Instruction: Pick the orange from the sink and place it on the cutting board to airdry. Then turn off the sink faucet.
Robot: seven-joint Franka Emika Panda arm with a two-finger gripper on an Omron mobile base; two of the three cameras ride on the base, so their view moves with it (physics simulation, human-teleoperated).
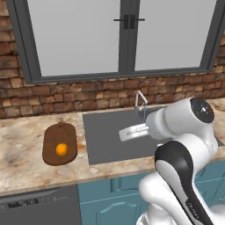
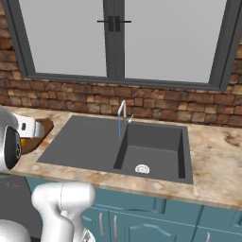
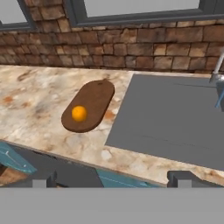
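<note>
From the left base view, the orange (image 1: 61, 149) sat on the cutting board (image 1: 59, 137), toward its near end, and the board lay flat on the marbled counter (image 1: 22, 149) just left of the sink (image 1: 105, 140). My arm (image 1: 176, 145) reached across the basin, its white wrist over the dark grey floor. The sink faucet (image 1: 140, 103) stood at the back rim, and a blue thread of water hung from its spout, partly hidden behind my wrist.

Over on the right base view, the sink's deep bowl showed its white drain mark (image 2: 142, 168), the faucet (image 2: 122, 109) rose at the back edge, and the blue stream (image 2: 119, 127) ran straight down from it. A sliver of the board (image 2: 41, 133) peeked out at the left, behind my arm.

In the hand view, my gripper (image 3: 113, 178) had its two dark tips spread wide apart, nothing between them. Beyond them the orange (image 3: 79, 113) rested on the board (image 3: 89, 105), beside the sink's flat grey ledge (image 3: 166, 122). The faucet (image 3: 217, 70) was a sliver at the right edge.
</note>
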